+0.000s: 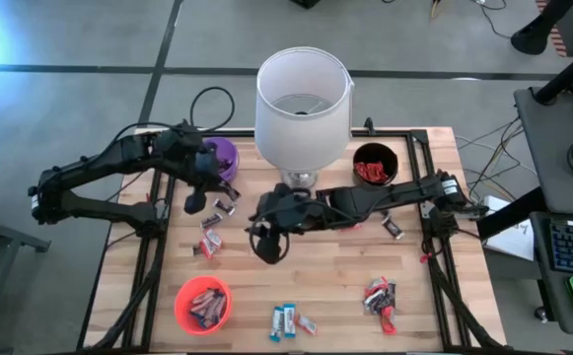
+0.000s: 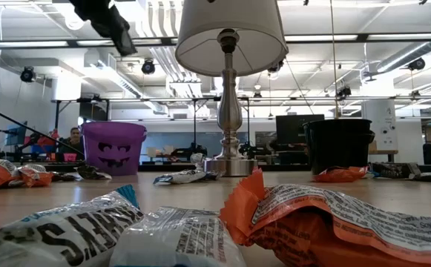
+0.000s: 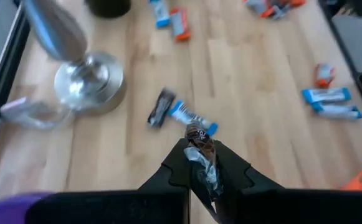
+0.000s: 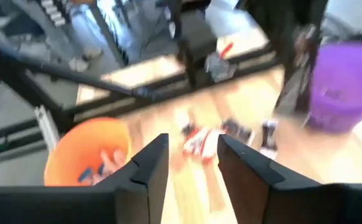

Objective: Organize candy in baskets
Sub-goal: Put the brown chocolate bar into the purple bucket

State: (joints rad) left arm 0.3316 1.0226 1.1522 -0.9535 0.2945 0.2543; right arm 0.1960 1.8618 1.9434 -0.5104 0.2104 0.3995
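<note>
High view: partly sorted — orange basket (image 1: 203, 304) and black basket (image 1: 375, 164) hold candy, loose bars (image 1: 288, 320) remain. Left gripper (image 3: 200, 163) clenched on dark candy (image 3: 200, 140) beside purple basket (image 1: 224, 158); right gripper (image 4: 192, 155) released.

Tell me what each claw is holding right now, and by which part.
The left claw is shut on a dark-wrapped candy bar, pinched at one end with the rest sticking out past the tips. The right claw is open and holds nothing.
</note>
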